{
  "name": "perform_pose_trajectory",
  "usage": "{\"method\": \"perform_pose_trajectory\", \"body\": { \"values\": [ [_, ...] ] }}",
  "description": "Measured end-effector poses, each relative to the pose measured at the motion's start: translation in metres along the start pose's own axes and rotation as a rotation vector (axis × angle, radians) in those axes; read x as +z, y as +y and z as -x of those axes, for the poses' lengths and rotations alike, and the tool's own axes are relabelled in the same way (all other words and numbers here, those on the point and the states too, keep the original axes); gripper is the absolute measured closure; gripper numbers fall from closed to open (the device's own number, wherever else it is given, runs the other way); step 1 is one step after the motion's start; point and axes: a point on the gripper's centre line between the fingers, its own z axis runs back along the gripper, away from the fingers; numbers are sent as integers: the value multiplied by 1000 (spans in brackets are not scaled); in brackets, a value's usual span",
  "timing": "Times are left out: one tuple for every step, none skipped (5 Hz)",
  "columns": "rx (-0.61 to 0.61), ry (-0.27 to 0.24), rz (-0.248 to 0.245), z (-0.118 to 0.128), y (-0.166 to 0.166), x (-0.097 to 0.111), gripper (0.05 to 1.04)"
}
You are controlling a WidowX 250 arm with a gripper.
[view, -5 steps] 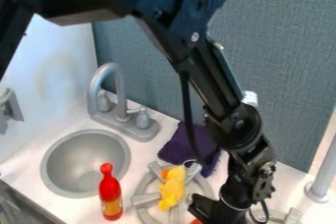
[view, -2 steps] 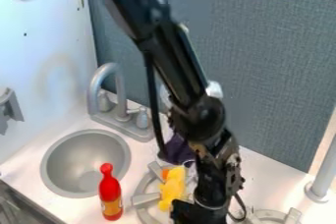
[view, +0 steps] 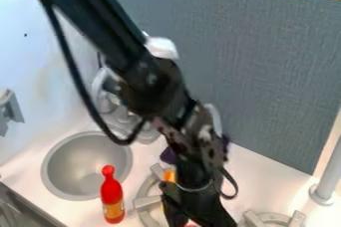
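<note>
Orange and yellow show just behind the tool at six o'clock: part of the toy duck, on the left burner. A moment ago more of the duck was in sight; since then the black arm has swung toward nine o'clock and now covers most of it. That leaves the tool nearest the duck, perhaps over it, though contact is hard to judge. How far open the tool is, and whether it has hold of anything, one cannot tell; a reddish scrap lies by its lower end.

A purple cloth lies behind the arm. The red bottle stands upright at seven o'clock, beside the round grey sink. The white bench carries another burner at five and a grey post at four; a blue-grey partition rises toward two.
</note>
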Motion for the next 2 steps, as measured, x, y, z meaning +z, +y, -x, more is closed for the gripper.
{"method": "perform_pose_trajectory", "body": {
  "values": [
    [31, 38, -77, 5, 15, 8, 81],
    [97, 52, -154, 0, 47, 26, 83]
  ]
}}
